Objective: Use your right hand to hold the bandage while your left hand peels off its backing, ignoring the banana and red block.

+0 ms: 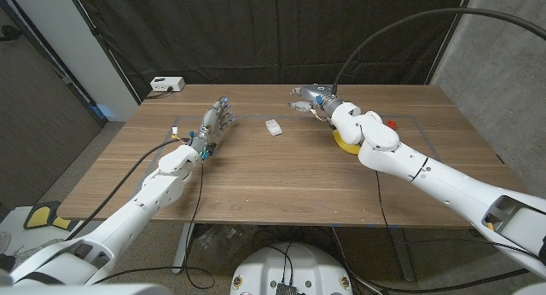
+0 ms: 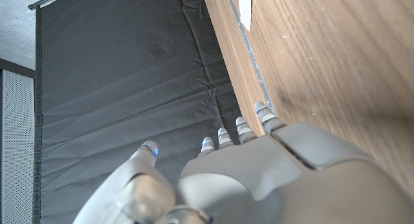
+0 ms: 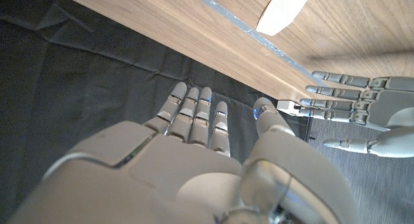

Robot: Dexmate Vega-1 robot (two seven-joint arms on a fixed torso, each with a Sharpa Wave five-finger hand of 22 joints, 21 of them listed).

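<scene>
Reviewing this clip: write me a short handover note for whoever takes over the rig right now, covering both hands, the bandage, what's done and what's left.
Left hand: open, holding nothing, fingers extended, at the table's left side.
Right hand: open, holding nothing, fingers spread, at the far middle of the table, right of the bandage.
Bandage: lying on the wooden table between the two hands, untouched by either.
Banana and red block: mostly hidden behind the right arm; leave them.
Done: nothing yet; whether the backing is on cannot be told.
Left: right hand picks up and holds the bandage, then the left hand peels the backing.
</scene>
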